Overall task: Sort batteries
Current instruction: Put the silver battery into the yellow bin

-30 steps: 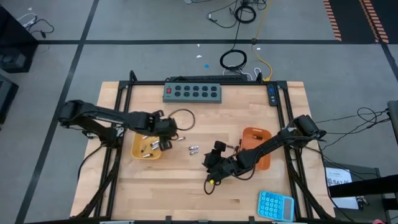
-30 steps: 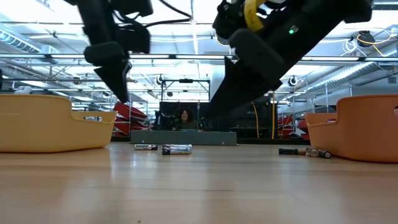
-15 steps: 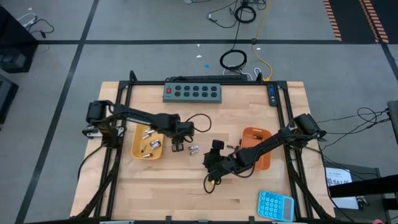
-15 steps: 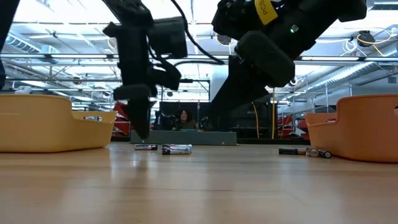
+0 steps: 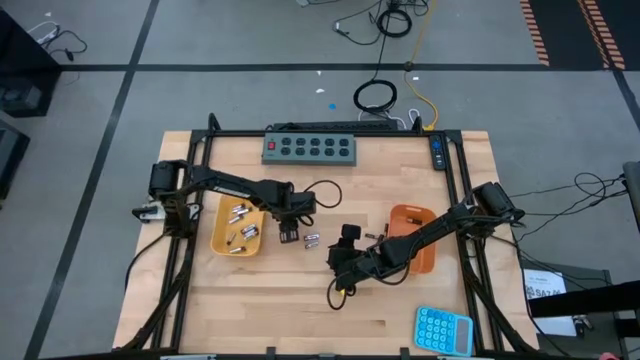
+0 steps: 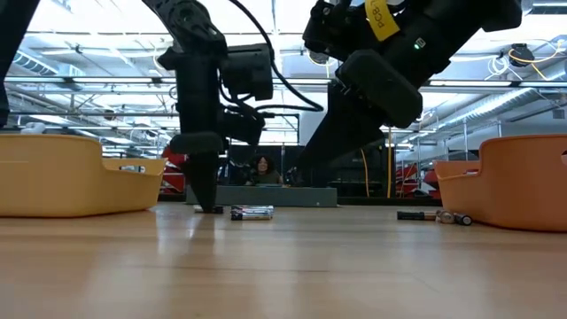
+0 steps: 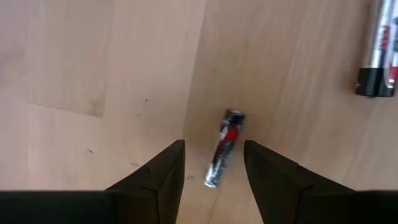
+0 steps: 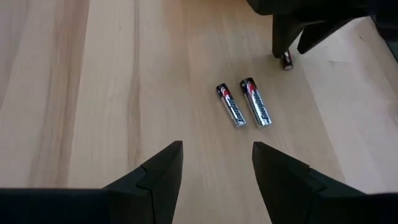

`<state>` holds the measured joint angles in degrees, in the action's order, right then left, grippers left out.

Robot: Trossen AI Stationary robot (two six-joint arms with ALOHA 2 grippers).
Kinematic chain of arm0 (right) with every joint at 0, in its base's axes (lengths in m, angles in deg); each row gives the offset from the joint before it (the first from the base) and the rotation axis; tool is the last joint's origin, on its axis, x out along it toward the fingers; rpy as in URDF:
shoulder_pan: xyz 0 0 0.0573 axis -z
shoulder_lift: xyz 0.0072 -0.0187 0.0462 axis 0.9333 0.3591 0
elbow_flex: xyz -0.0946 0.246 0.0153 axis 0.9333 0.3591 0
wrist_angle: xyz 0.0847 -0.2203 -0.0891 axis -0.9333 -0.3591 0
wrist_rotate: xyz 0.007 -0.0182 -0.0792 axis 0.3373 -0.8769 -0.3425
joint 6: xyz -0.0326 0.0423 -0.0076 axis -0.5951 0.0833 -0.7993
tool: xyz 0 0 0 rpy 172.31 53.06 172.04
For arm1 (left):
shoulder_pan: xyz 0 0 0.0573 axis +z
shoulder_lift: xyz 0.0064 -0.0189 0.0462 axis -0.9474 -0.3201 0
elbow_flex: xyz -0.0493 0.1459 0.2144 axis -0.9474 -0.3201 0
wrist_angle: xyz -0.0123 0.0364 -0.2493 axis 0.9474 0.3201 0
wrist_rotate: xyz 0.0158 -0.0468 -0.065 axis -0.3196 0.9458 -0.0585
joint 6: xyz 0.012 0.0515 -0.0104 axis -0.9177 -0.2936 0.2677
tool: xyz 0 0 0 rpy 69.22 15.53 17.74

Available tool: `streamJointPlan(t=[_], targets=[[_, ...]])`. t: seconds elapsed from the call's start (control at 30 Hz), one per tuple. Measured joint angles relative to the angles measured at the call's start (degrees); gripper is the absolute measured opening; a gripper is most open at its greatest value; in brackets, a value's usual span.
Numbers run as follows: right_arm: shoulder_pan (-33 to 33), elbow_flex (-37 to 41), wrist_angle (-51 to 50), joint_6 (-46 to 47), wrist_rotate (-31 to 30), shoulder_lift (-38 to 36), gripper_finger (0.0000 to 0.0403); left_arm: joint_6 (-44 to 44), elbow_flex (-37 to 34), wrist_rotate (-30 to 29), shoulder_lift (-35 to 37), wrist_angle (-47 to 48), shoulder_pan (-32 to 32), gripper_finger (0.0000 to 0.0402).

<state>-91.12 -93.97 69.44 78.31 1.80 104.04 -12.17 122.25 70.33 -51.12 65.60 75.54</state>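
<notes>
My left gripper (image 5: 289, 236) stands open, pointing down at the table just right of the yellow tray (image 5: 222, 240), which holds several silver batteries (image 5: 240, 216). In the left wrist view its fingers stand on either side of a small red-and-silver battery (image 7: 224, 140) lying on the wood, touching nothing that I can see. A pair of silver batteries (image 8: 244, 104) lies side by side between the two grippers. My right gripper (image 5: 336, 257) waits open above the table, left of the orange tray (image 5: 420, 216).
A grey power strip (image 5: 310, 148) sits along the far edge, and a blue calculator (image 5: 443, 328) lies at the near right corner. More batteries (image 6: 436, 215) lie beside the orange tray (image 6: 514, 182). A person (image 6: 262, 167) shows in the room beyond.
My left gripper has moved from above the yellow tray toward the table's right and has come down to the tabletop, with its fingers around the small battery. The right arm has kept still.
</notes>
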Motion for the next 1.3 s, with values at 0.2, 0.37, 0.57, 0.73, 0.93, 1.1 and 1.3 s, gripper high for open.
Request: streamJointPlan(t=[0.2,0.37,0.57,0.73,0.93,1.1,1.3], targets=[[0.0,0.0,0.4,0.7,0.0,0.0,0.0185,-4.8,-0.9,1.2,-0.2,-0.7,-0.2,0.0157],[0.0,0.0,1.4,2.1,0.2,0.0,0.0185,-9.8,-1.0,1.5,-1.9,-1.1,-0.3,0.0071],[-0.6,0.0,1.5,4.9,-0.2,0.7,0.0185,-11.6,-1.1,0.7,-2.2,-3.1,-0.7,0.0021],[-2.0,0.0,1.8,7.1,-5.4,2.9,0.0185,-11.5,-1.6,-4.0,0.7,-3.4,-3.2,0.0021],[-4.0,0.0,1.9,12.7,-9.1,3.7,0.0185,-5.8,-7.1,-7.3,11.6,-7.0,-7.9,0.0020],[-5.4,0.0,2.3,15.9,-9.4,3.7,0.0185,2.5,-16.9,-7.8,25.6,-6.9,-9.7,0.0020],[-6.0,0.0,4.0,17.0,-9.4,3.7,0.0185,17.9,-28.3,-7.3,45.4,-3.7,-11.4,0.0020]])
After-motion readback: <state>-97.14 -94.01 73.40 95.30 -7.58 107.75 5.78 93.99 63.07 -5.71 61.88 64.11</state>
